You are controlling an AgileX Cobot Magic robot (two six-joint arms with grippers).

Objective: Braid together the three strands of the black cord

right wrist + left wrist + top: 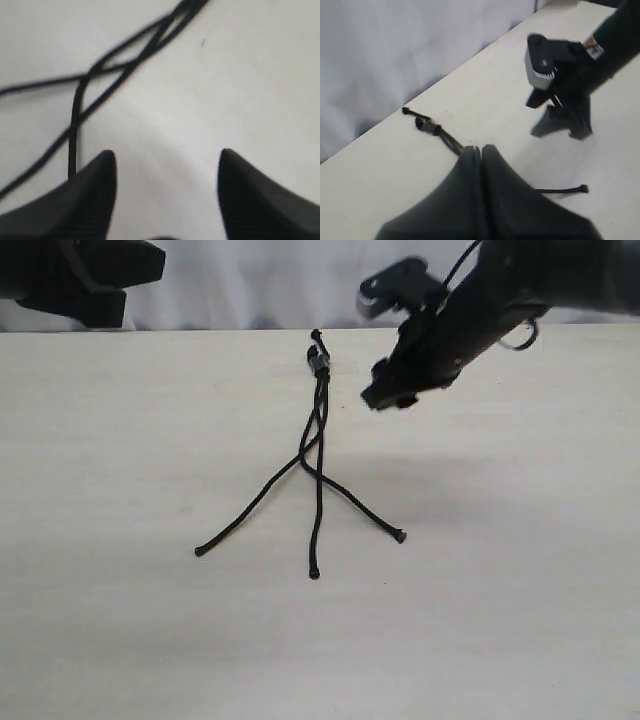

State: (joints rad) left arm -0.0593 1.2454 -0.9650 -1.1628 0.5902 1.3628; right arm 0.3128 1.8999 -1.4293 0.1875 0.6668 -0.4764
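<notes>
Robot lab, pale bench (520, 620), wht backdrop (250, 285)

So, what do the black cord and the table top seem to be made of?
The black cord looks like matte braided textile: it lies limp in soft curves. The table top seems pale matte laminate or painted wood, faintly speckled; unclear which.

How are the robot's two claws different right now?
The left gripper is shut tight; the right gripper is about half open. The left gripper hangs off to one side, while the right gripper hangs nearer the joined end of the black cord. Both are black and hold nothing.
</notes>
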